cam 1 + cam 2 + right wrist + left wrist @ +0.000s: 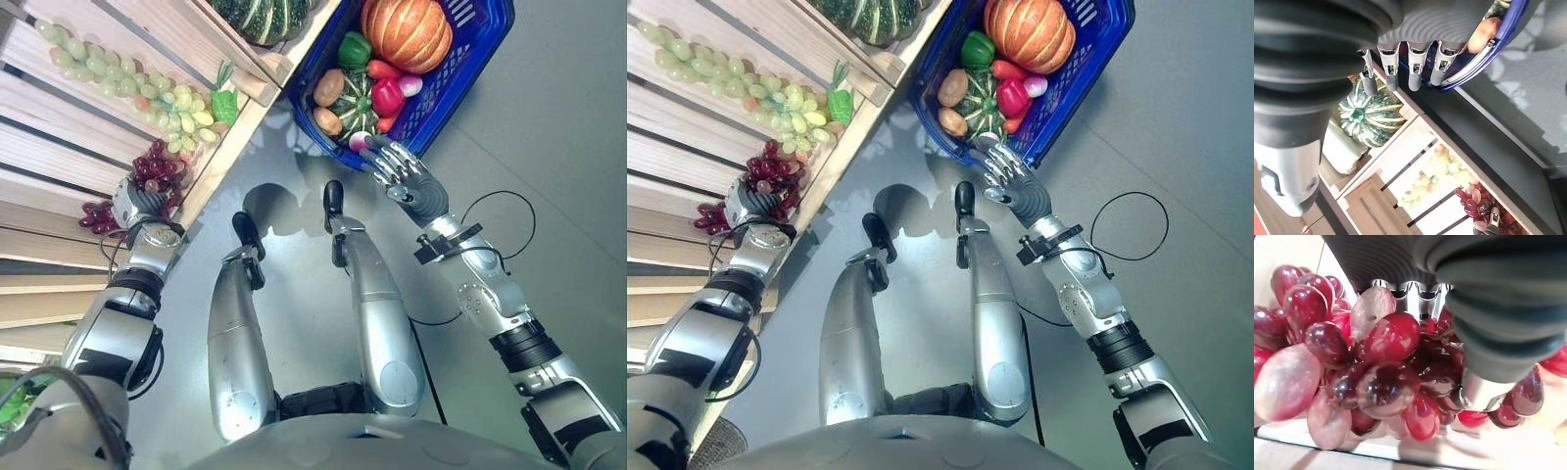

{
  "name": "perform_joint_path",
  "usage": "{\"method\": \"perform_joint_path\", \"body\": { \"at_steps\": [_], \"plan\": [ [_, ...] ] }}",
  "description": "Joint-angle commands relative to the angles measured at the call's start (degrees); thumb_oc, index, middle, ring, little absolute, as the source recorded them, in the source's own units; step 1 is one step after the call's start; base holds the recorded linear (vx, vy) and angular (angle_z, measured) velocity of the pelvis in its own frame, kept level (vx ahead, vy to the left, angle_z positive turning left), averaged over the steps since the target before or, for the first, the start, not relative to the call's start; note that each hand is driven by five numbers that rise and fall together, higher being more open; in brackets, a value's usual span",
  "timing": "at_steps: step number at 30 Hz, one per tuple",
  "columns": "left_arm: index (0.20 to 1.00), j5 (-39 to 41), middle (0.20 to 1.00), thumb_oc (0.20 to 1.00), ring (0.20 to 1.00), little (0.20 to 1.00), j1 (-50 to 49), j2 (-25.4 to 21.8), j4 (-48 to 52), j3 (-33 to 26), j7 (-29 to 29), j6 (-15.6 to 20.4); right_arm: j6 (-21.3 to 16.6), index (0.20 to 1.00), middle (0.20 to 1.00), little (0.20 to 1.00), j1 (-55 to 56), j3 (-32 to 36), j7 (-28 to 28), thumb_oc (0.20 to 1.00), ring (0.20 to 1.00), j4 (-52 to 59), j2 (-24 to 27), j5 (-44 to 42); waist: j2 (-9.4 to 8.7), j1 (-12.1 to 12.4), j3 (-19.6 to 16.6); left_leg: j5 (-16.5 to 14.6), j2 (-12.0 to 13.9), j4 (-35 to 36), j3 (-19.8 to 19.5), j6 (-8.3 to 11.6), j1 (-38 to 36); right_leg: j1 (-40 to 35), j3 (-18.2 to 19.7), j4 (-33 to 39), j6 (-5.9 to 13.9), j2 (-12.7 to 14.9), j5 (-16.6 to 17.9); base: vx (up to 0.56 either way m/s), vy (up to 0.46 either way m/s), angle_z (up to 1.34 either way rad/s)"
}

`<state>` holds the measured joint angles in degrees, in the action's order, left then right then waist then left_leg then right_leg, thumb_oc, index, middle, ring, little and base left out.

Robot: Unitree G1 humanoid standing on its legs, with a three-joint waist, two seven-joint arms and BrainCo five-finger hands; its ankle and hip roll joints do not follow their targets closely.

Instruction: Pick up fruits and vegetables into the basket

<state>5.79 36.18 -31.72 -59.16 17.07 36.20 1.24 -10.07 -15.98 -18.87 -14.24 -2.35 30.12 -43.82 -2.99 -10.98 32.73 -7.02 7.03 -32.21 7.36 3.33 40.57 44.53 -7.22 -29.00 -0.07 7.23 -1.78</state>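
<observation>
A bunch of red grapes (pixel 157 168) lies on the slatted wooden shelf (pixel 59 117) at my left. My left hand (pixel 132 204) grips the bunch around its middle. In the left wrist view the red grapes (pixel 1386 347) crowd against the palm, with the thumb (pixel 1476 391) pressed into them and the fingers buried in the bunch. The blue basket (pixel 475 54) stands on the floor at the upper right. It holds an orange pumpkin (pixel 407 29), a green pepper (pixel 355 47), a potato (pixel 328 86) and a red pepper (pixel 387 96). My right hand (pixel 411 181) hovers at the basket's near rim, open and holding nothing.
Green grapes (pixel 127 83) stretch along the shelf beyond the red bunch, with a small green vegetable (pixel 223 103) at their end. A dark green striped squash (pixel 260 15) sits in the crate beside the basket. Grey floor (pixel 568 147) spreads to the right.
</observation>
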Motion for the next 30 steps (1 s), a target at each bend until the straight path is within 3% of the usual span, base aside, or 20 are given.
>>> {"method": "perform_joint_path", "body": {
  "at_steps": [1, 6, 10, 13, 15, 18, 24, 30],
  "plan": [
    [0.200, 0.5, 0.200, 0.200, 0.200, 0.200, -5.4, 0.0, 6.0, -3.9, -0.1, 8.0, -2.8, 1.000, 1.000, 1.000, 4.2, 1.0, -0.5, 1.000, 1.000, 5.6, -0.6, 3.2, 0.24, 2.4, -2.9, 0.1, -1.7, 3.9, 4.8, -1.35, -4.0, -3.5, 0.2, -0.5, 4.76, 0.1, -3.6, 0.02, 0.038, 0.04],
    [0.200, -0.9, 0.200, 0.200, 0.200, 0.200, -9.0, -0.7, 15.0, -5.8, -0.7, 12.7, -2.2, 1.000, 1.000, 1.000, 5.5, 1.8, 2.4, 1.000, 1.000, 6.5, -0.4, 10.1, 1.46, 3.5, -2.9, 0.0, -2.3, 4.9, 4.5, -1.46, -8.7, -8.8, -0.3, 0.9, 5.03, 1.2, -3.7, 0.03, 0.047, 0.03],
    [0.200, -0.8, 0.200, 0.200, 0.200, 0.200, -11.0, -1.0, 20.4, -7.0, -1.4, 15.2, -2.1, 1.000, 1.000, 1.000, 5.4, 2.4, 1.2, 1.000, 1.000, 7.6, -0.3, 10.1, 1.91, 4.2, -2.9, -0.2, -2.6, 5.5, 4.2, -1.51, -11.6, -12.1, -0.7, 1.9, 5.10, 1.7, -3.9, 0.04, 0.030, 0.06],
    [0.200, -1.0, 0.200, 0.200, 0.200, 0.200, -12.3, -1.1, 25.7, -8.2, -2.3, 17.2, -0.9, 1.000, 1.000, 1.000, 5.4, 3.1, 1.8, 1.000, 1.000, 8.6, -1.0, 11.5, 2.14, 4.8, -2.9, -0.6, -2.8, 5.6, 4.1, -1.58, -14.1, -15.1, -1.0, 2.4, 5.02, 2.2, -4.2, 0.05, 0.023, 0.01],
    [0.200, 0.0, 0.200, 0.200, 0.200, 0.200, -13.5, -1.4, 29.9, -9.5, -4.4, 17.9, 2.3, 1.000, 1.000, 1.000, 5.9, 3.7, 5.9, 1.000, 1.000, 8.3, -1.4, 14.5, 2.23, 5.1, -2.9, -0.9, -3.0, 5.7, 3.8, -1.64, -16.6, -17.9, -1.2, 2.6, 4.81, 2.4, -4.6, 0.07, 0.028, 0.04],
    [0.200, -0.1, 0.200, 0.200, 0.200, 0.200, -15.1, -2.0, 35.0, -11.1, -6.1, 17.4, 6.0, 1.000, 1.000, 1.000, 6.7, 4.7, 10.3, 1.000, 1.000, 7.3, -1.3, 16.2, 2.26, 5.2, -3.0, -1.1, -3.2, 6.1, 3.8, -1.86, -19.4, -20.8, -1.1, 3.1, 4.61, 2.6, -4.8, 0.08, 0.029, 0.04],
    [0.200, 1.2, 0.200, 0.200, 0.200, 0.200, -18.1, -3.7, 44.1, -12.6, -9.5, 16.4, 5.4, 1.000, 1.000, 1.000, 6.9, 5.7, 11.3, 1.000, 1.000, 8.4, -1.3, 22.1, 2.38, 5.3, -5.2, 0.2, -3.7, 8.0, 4.0, -2.53, -23.6, -25.3, -1.0, 5.5, 4.19, 3.4, -3.5, 0.06, 0.014, -0.01],
    [0.200, 4.7, 0.200, 0.200, 0.200, 0.200, -19.1, -3.1, 50.9, -13.9, -14.5, 16.4, 12.5, 1.000, 1.000, 1.000, 5.4, 4.2, 14.3, 1.000, 1.000, 8.2, -0.6, 28.7, 2.74, 6.0, -7.8, 0.3, -4.4, 10.8, 3.5, -2.50, -28.1, -29.9, -0.9, 8.0, 4.74, 3.8, -3.3, 0.09, -0.006, -0.05]
  ]
}}
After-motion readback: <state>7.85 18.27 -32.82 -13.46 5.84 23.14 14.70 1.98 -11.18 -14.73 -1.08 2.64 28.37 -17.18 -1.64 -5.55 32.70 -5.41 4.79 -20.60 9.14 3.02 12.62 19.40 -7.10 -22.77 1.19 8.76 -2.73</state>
